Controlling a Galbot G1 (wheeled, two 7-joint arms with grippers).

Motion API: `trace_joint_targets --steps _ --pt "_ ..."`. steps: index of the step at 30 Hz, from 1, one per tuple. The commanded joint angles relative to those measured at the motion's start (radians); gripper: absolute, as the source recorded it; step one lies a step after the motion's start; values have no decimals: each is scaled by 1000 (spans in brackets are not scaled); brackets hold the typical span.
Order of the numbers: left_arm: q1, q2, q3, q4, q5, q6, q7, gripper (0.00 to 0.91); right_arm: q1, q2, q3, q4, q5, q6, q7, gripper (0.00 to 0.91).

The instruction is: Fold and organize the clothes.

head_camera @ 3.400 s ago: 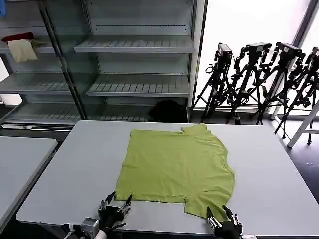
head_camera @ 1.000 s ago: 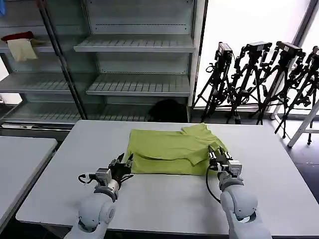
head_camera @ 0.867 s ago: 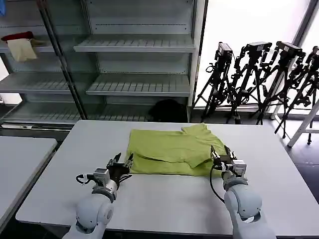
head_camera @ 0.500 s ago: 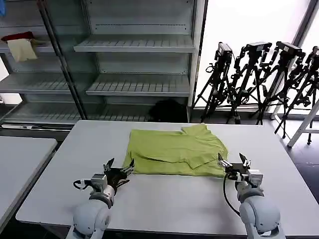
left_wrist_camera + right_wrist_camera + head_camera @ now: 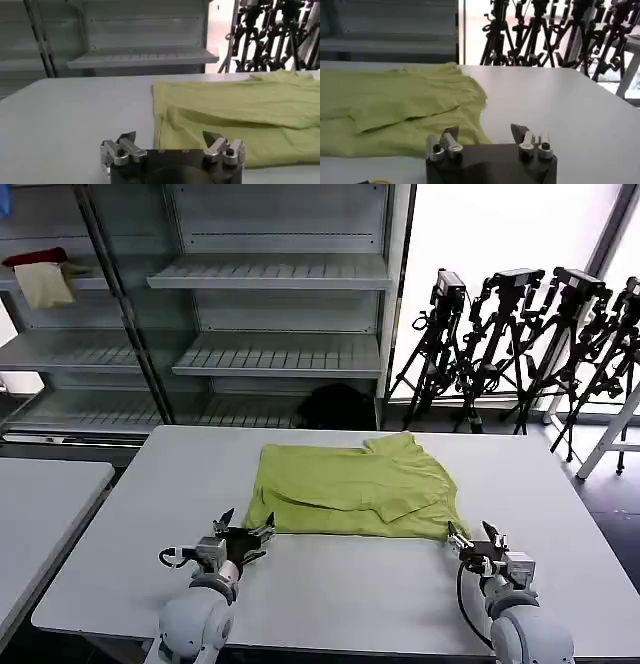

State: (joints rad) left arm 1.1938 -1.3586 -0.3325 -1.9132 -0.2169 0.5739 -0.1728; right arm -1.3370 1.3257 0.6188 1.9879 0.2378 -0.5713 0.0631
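Observation:
The lime-green T-shirt (image 5: 350, 487) lies on the grey table (image 5: 330, 584), folded in half so its near half rests on the far half, one sleeve on top at the right. My left gripper (image 5: 243, 533) hovers open just off the shirt's near left corner, holding nothing. Open as well, my right gripper (image 5: 472, 537) sits off the near right corner. From the left wrist, the shirt (image 5: 240, 112) spreads beyond the open left gripper (image 5: 170, 140). The right wrist view has the shirt (image 5: 390, 107) ahead of the open right gripper (image 5: 485, 133).
Metal shelving (image 5: 270, 279) stands behind the table, with a red cloth (image 5: 35, 257) and a beige cloth (image 5: 45, 284) on an upper left shelf. Camera tripods (image 5: 530, 334) crowd the back right. A second table (image 5: 40, 504) is at the left.
The shirt, once flat, was folded in half away from me. Since a second ago both grippers have let go, drawn back toward me off the near edge and begun to close again.

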Motion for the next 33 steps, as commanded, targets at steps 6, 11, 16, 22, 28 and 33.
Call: trace_joint_targets --steps 6,11,16,22,28,33 --pt "0 7 6 19 14 4 19 10 -17 -8 -1 24 -11 -7 -6 0" --pt "7 10 10 19 18 4 35 10 -18 -9 0 50 -11 -7 -5 0" --pt "9 10 9 26 19 4 36 10 -20 -10 3 65 -10 -8 -4 0" --pt "21 13 4 6 8 -14 29 0 -46 -15 9 93 16 -8 5 0" --pt "105 33 -20 -98 -1 -18 33 0 -132 -24 22 184 52 -10 24 0" --pt "280 70 -100 -292 -37 3 68 0 -276 -32 -22 310 43 -11 59 0"
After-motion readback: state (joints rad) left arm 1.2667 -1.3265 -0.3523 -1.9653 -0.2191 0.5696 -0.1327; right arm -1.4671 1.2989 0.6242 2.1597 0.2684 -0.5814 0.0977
